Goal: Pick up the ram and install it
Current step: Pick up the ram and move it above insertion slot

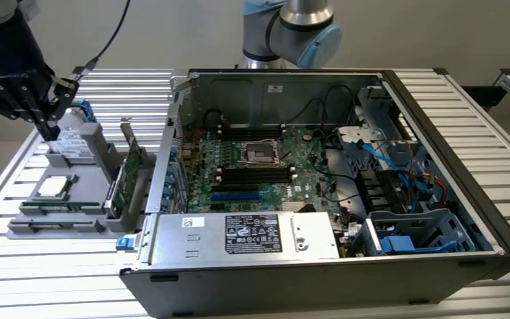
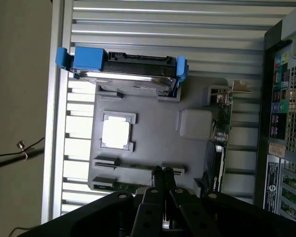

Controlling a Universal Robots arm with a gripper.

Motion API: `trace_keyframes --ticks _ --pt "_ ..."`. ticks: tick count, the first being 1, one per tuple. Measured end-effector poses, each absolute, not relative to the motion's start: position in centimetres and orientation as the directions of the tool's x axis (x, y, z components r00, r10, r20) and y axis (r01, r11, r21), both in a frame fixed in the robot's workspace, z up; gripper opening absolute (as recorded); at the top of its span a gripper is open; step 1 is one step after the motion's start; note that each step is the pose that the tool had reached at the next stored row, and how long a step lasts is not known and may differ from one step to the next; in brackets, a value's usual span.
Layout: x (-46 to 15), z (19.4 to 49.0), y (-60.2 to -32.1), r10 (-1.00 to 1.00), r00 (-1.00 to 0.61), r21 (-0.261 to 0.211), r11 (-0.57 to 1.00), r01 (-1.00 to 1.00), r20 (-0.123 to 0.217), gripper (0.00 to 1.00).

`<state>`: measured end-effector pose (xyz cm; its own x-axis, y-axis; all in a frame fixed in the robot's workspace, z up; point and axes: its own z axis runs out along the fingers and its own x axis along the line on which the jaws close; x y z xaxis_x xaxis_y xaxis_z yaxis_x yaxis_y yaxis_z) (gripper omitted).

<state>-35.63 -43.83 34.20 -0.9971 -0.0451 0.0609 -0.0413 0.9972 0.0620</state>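
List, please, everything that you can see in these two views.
table: one, silver slats, under everything
computer case: one, black, open, on the table
motherboard: one, green, inside the case
power supply: one, silver, inside the case
tray: one, grey, at the exterior view's left of the case
hard drive: one, silver with blue clips, at one end of the tray
processor: one, silver, mid-tray
expansion card: one, green, upright, on the tray's case side
ram: at least one, green, at the tray's other end
gripper: one, black, shut, empty, above the tray
arm: one, silver and blue, behind the case
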Motion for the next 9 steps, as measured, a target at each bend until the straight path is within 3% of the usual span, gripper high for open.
trace_keyframes --ticks 9 --pt "-36.31 34.19 -43.82 -0.082 -0.995 0.062 0.995 -0.078 0.061 0.10"
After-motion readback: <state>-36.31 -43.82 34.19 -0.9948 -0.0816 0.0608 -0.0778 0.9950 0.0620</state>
